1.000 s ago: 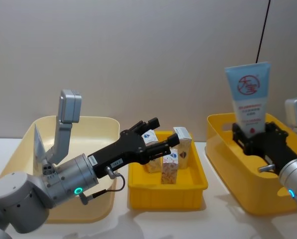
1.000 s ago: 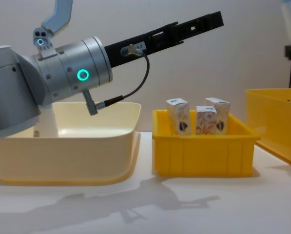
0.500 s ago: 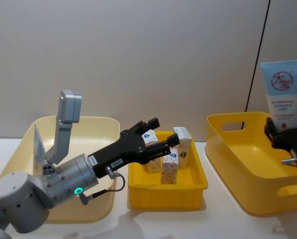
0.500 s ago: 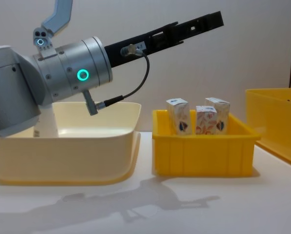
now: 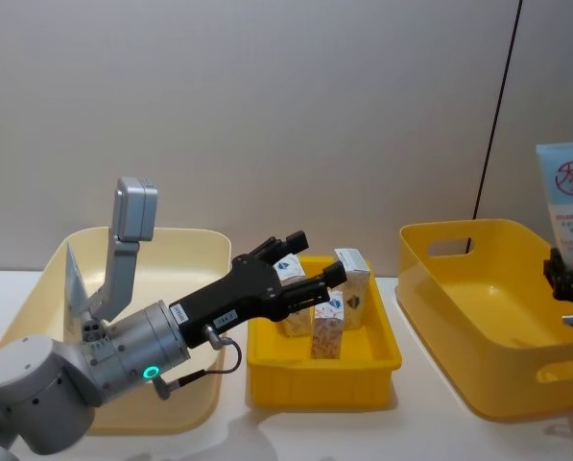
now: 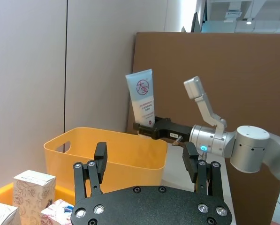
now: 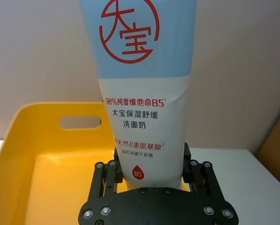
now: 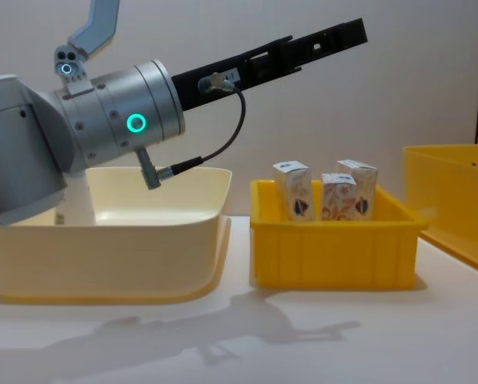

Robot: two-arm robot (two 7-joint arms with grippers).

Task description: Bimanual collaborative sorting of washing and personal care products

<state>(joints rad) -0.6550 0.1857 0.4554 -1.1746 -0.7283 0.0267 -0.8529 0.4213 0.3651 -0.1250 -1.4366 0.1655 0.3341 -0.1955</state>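
The left arm comes in big from the lower left of the head view. It reaches over the cream bin [image 5: 195, 252] at left, whose near wall sits low left in the chest view [image 8: 102, 260]. The left gripper [image 5: 310, 261] ends up center frame, with its black fingers [image 6: 100, 157] spread wide and nothing between them. In the chest view the left gripper [image 8: 347, 34] sits in the upper middle, well above everything in the small yellow bin [image 8: 335, 256].

That small yellow bin [image 5: 324, 379] is right of center. The white cartons [image 5: 351, 279] stand upright inside it, close together. From the side three of these cartons [image 8: 339, 196] poke above the rim.

Over on the right of the head view is the big yellow bin [image 5: 459, 288], the one with the handle slot.

The right gripper [image 5: 571, 280] is at the far right edge, above that bin's right side. It's clamped on the bottom end of the pale blue-white tube [image 5: 566, 206], which stands straight up with its red lettering showing. The right wrist view gives the grip clearly, with the right gripper [image 7: 151, 161] squeezing both sides of the tube [image 7: 144, 93] just by the red drop mark. The big yellow bin [image 7: 36, 140] is below and behind.
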